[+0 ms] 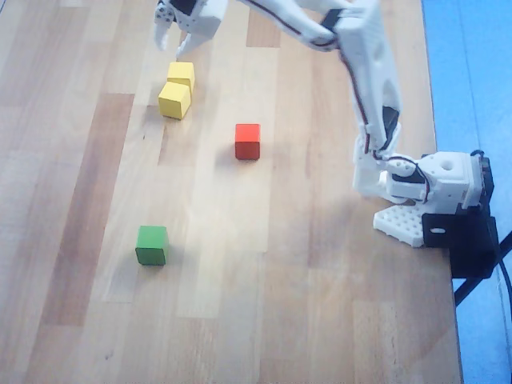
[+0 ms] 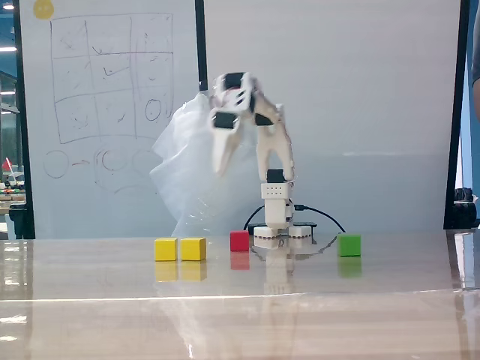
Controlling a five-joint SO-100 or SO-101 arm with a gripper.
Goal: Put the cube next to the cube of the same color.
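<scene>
Two small yellow cubes sit side by side and touching on the wooden table. In the overhead view one yellow cube [image 1: 182,75] lies just behind the other yellow cube [image 1: 175,100]. In the fixed view they stand as a pair, one [image 2: 166,249] to the left of the other [image 2: 193,248]. My gripper [image 1: 170,50] is just beyond the cubes in the overhead view, open and empty. In the fixed view the gripper [image 2: 223,166] hangs well above the table, fingers pointing down, touching nothing.
A red cube [image 1: 248,141] stands mid-table and a green cube [image 1: 151,245] nearer the front left in the overhead view. The arm's white base [image 1: 432,188] sits at the table's right edge. In the fixed view a whiteboard [image 2: 105,112] stands behind.
</scene>
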